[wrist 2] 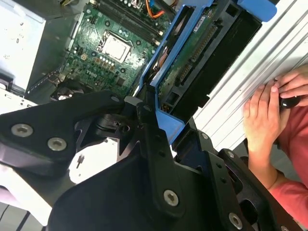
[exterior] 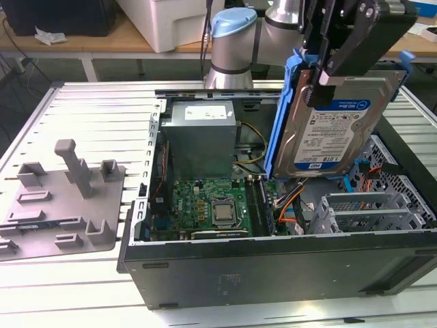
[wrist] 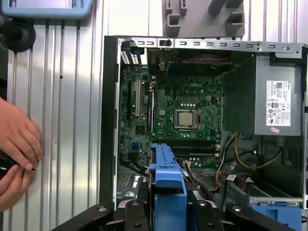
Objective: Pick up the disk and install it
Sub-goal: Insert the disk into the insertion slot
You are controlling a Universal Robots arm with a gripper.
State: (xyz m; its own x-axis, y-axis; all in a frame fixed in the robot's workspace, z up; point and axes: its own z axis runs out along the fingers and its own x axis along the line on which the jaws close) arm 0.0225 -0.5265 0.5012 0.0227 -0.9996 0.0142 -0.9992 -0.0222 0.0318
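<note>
The open computer case point(exterior: 273, 273) lies on its side on the slatted table point(exterior: 89, 109), its dark outer wall closest in the exterior view. Inside it, the grey power-supply box point(exterior: 201, 140) sits at the far wall and the green motherboard point(exterior: 212, 205) in front of it. The disk point(exterior: 338, 130) is clear of the table, hanging above the case's end on the exterior view's right. It is up on edge with its long axis close to vertical and its label face outward. The gripper point(exterior: 321, 85) is clamped on its upper part, fingers pressing the blue carrier. Lower and further right in the exterior view than the disk's lower edge, and apart from it, lies the grey metal drive cage point(exterior: 372, 208), so the bay is not straight down from the tool. A person's hand point(wrist: 17, 149) rests on the table beside the case.
</note>
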